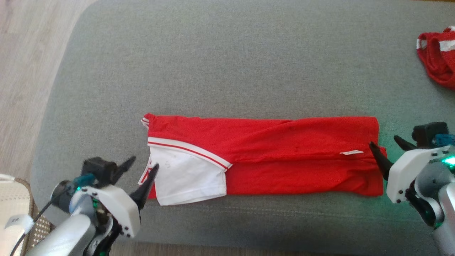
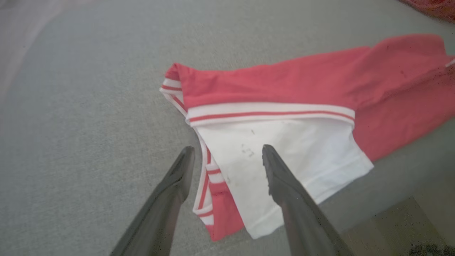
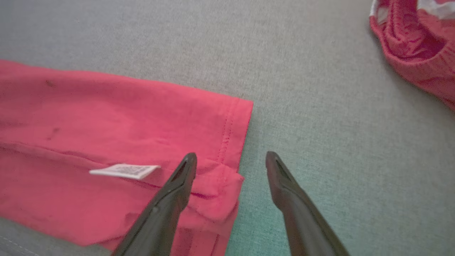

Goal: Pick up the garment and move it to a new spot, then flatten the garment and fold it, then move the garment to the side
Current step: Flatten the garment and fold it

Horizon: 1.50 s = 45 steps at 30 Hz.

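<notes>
The garment (image 1: 284, 149) is a red shirt with a white sleeve and red-and-white trim, folded into a long band across the grey cushion (image 1: 227, 64). My left gripper (image 1: 142, 167) stands open at its left end, fingers straddling the striped edge (image 2: 206, 177) beside the white sleeve (image 2: 291, 153). At the right end, my right gripper (image 1: 385, 145) is open too, one finger over the red hem (image 3: 227, 142) near a small white label (image 3: 124, 170), the other over bare cushion. Nothing is held by either.
A second red garment (image 1: 439, 53) with white bands lies crumpled at the cushion's far right (image 3: 416, 42). The cushion's front edge runs just below the folded shirt. Pale wooden floor (image 1: 25, 71) lies to the left, and a woven item (image 1: 14, 199) sits at lower left.
</notes>
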Tool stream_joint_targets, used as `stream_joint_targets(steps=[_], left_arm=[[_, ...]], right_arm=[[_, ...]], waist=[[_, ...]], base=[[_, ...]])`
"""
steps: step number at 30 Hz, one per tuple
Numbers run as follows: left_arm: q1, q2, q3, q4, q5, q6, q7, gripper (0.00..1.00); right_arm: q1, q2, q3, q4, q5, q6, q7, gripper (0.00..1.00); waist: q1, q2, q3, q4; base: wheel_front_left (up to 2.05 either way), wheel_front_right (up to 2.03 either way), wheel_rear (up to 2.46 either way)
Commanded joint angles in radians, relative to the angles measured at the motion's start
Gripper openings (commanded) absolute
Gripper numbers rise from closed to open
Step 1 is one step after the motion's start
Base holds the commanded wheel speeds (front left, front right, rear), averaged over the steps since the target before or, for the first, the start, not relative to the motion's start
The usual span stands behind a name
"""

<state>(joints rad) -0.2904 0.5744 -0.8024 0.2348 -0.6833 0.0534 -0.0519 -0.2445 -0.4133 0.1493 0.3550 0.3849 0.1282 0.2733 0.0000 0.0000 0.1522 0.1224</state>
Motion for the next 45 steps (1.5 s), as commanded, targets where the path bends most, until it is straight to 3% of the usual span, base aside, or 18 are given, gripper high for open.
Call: stream_joint_targets(steps=[1,4,9,11,13,17,21,25,29,31,37,45], left_arm=[[-0.035,0.02,0.066,-0.016,-0.011,0.018,-0.029,1.0],[-0.032,-0.01,0.111,-0.017,-0.032,0.053,-0.099,1.0],[-0.022,-0.087,0.21,-0.039,-0.069,0.095,-0.196,1.0],[-0.01,-0.129,0.258,-0.059,-0.072,0.104,-0.207,1.0],[0.025,-0.208,0.374,-0.12,-0.048,0.102,-0.209,1.0],[0.108,-0.327,0.519,-0.181,0.038,0.074,-0.21,1.0],[0.185,-0.427,0.583,-0.178,0.143,0.019,-0.21,1.0],[0.234,-0.49,0.659,-0.174,0.242,-0.031,-0.21,1.0],[0.277,-0.518,0.695,-0.176,0.324,-0.094,-0.21,1.0],[0.293,-0.522,0.714,-0.182,0.34,-0.104,-0.21,1.0],[0.302,-0.524,0.707,-0.188,0.309,-0.1,-0.21,1.0],[0.278,-0.524,0.692,-0.164,0.319,-0.102,-0.21,1.0]], right_arm=[[0.006,-0.008,-0.003,-0.048,-0.01,0.003,-0.007,1.0],[0.008,0.016,-0.028,-0.091,-0.013,0.003,-0.048,1.0],[0.005,0.093,-0.083,-0.165,-0.022,0.003,-0.205,1.0],[0.008,0.128,-0.101,-0.185,-0.034,0.003,-0.275,1.0],[0.018,0.191,-0.128,-0.195,-0.045,0.003,-0.371,1.0],[0.039,0.244,-0.138,-0.181,-0.095,0.003,-0.471,1.0],[0.069,0.284,-0.156,-0.148,-0.152,0.003,-0.511,1.0],[0.098,0.316,-0.174,-0.107,-0.178,0.003,-0.526,1.0],[0.105,0.335,-0.179,-0.083,-0.194,0.003,-0.533,1.0],[0.105,0.34,-0.183,-0.076,-0.208,0.003,-0.534,1.0],[0.104,0.355,-0.228,-0.061,-0.238,0.003,-0.535,1.0],[0.049,0.362,-0.317,0.107,-0.215,0.003,-0.53,1.0]], waist=[[0.0,0.0,-0.007,0.0],[0.0,0.0,-0.018,0.0],[0.0,0.0,-0.041,0.003],[0.0,0.0,-0.05,0.004],[0.0,0.0,-0.059,-0.001],[0.0,0.0,-0.065,-0.005],[0.0,0.0,-0.076,-0.01],[0.0,0.0,-0.087,-0.018],[0.0,0.0,-0.088,-0.031],[0.0,0.0,-0.088,-0.035],[0.0,0.0,-0.076,-0.033],[0.0,0.0,-0.047,-0.027]], base=[[0.0,0.0,0.0],[0.0,0.0,0.0],[0.0,0.0,0.0],[0.0,0.0,0.0],[0.0,0.0,0.0],[0.0,0.0,0.0],[0.0,0.0,0.0],[0.0,0.0,0.0],[0.0,0.0,0.0],[0.0,0.0,0.0],[0.0,0.0,0.0],[0.0,0.0,0.0]])
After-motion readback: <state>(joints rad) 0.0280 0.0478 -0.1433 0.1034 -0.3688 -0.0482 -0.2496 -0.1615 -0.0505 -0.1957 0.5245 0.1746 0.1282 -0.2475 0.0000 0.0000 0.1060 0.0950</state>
